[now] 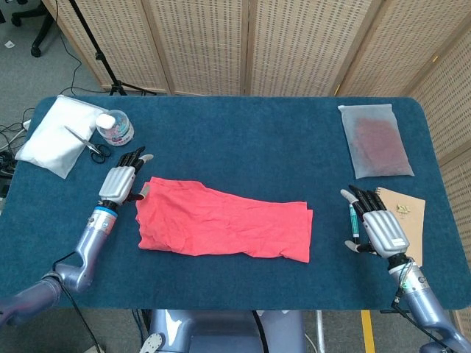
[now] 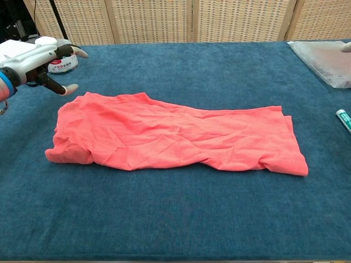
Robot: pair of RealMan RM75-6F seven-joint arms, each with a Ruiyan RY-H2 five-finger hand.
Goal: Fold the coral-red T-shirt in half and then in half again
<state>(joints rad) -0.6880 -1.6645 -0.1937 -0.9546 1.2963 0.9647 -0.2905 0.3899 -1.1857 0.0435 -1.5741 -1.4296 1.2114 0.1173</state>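
The coral-red T-shirt (image 1: 221, 220) lies folded into a long strip across the middle of the blue table, also seen in the chest view (image 2: 175, 137). My left hand (image 1: 120, 182) hovers just off the shirt's far left corner, fingers spread and holding nothing; the chest view shows it (image 2: 38, 63) at the upper left, apart from the cloth. My right hand (image 1: 381, 229) sits well to the right of the shirt near the table's front right, fingers apart and empty. Only one of its fingertips (image 2: 346, 47) shows at the right edge of the chest view.
A white cloth bundle (image 1: 60, 134) with scissors (image 1: 91, 145) and a round tub (image 1: 115, 126) sit at the far left. A frosted bag (image 1: 374, 140) and a brown notebook (image 1: 403, 223) lie at the right. A green pen (image 1: 352, 218) lies beside my right hand.
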